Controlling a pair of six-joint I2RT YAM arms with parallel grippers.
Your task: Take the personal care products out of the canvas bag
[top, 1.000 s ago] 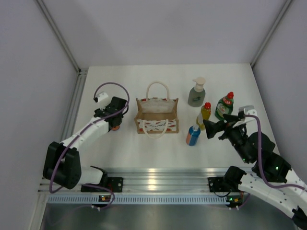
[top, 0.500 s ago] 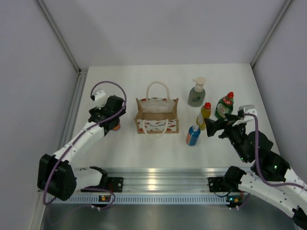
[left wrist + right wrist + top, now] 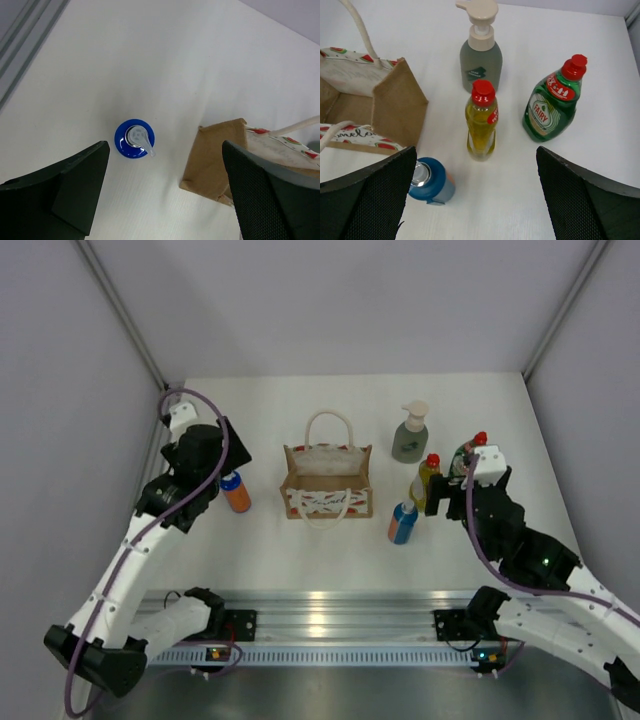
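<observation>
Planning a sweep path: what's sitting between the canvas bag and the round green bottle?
The slim yellow bottle stands between the canvas bag and the green bottle, touching neither; the right wrist view shows it.

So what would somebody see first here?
First, the tan bag in the middle of the table. Right of it stand four bottles in a bunch: the pump bottle, green bottle, yellow bottle and blue bottle. The orange bottle stands alone on its left.
</observation>
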